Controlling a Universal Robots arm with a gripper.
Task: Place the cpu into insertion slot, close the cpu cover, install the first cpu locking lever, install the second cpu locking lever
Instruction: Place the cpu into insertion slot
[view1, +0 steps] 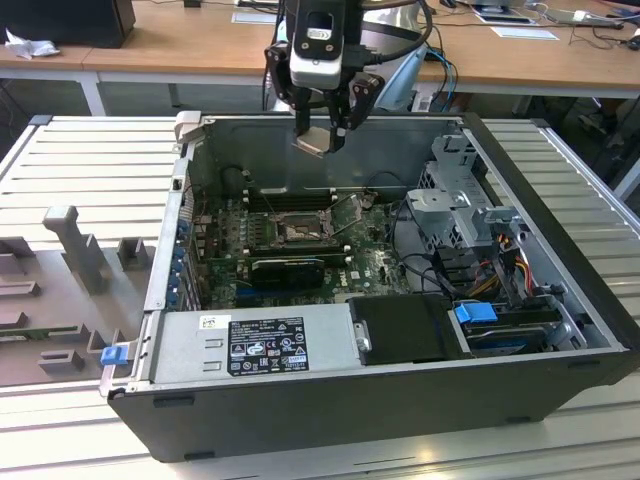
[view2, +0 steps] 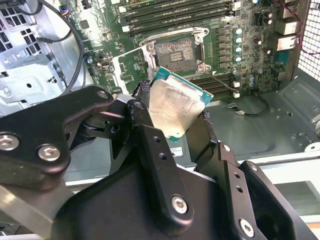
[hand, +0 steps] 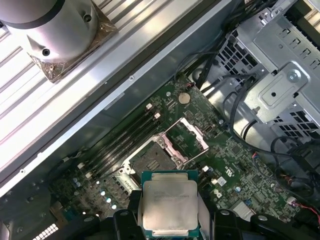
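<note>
My gripper (view1: 320, 138) hangs above the open computer case, shut on the cpu (view1: 311, 141), a small square chip with a pale silver face. In the second wrist view the cpu (view2: 175, 105) (hand: 169, 202) sits tilted between the black fingers (view2: 150, 145), held by its edges. Well below it on the green motherboard lies the insertion slot (view1: 290, 232) (view2: 174, 50) (hand: 152, 157), uncovered, its contact field showing. The cpu cover (view2: 131, 65) (hand: 187, 136) is swung up and open beside the slot.
Long black memory slots (view1: 290, 197) run behind the socket and a black graphics card (view1: 288, 268) lies in front. A grey power-supply box (view1: 250, 340) fills the case's near side. A metal drive cage (view1: 460, 200) with cables stands at the exterior view's right.
</note>
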